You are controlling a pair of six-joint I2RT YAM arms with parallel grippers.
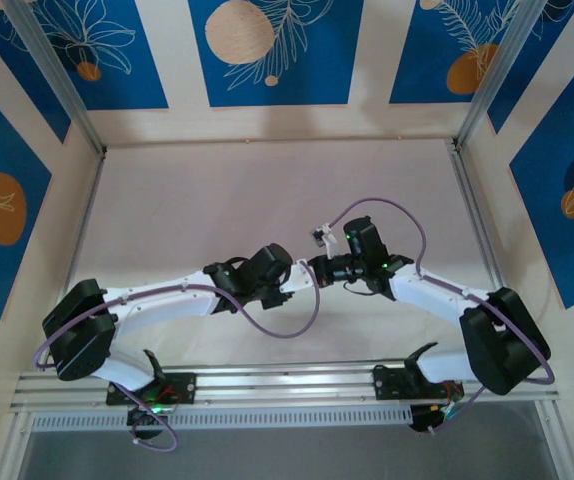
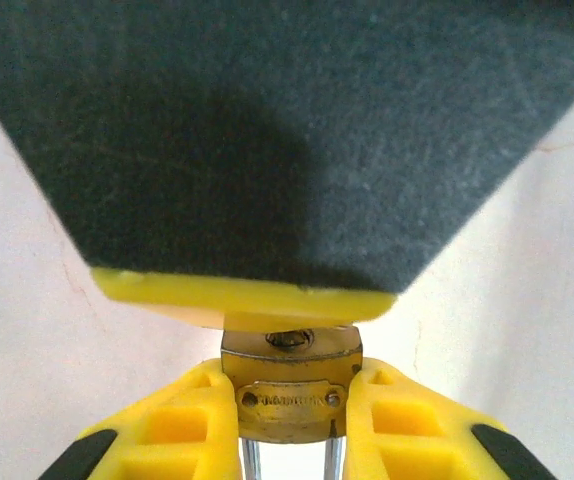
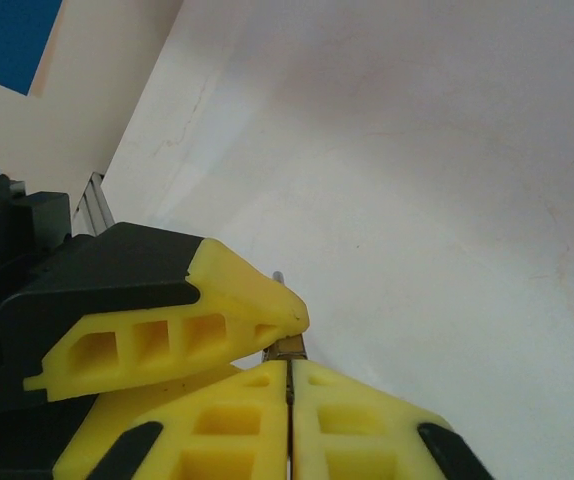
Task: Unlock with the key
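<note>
Left claw (image 2: 289, 385) clamps small brass-bodied padlock (image 2: 289, 405) between yellow fingers. Right claw (image 3: 289, 370) almost fully closed, tip against padlock's top face; anything between its fingers unclear.

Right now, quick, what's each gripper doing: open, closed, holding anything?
Left gripper: closed on the brass padlock.
Right gripper: closed; whether anything is pinched inside cannot be told.

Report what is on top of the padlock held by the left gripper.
A finger of the right gripper sits over the padlock's keyhole end. It covers any key there.
</note>
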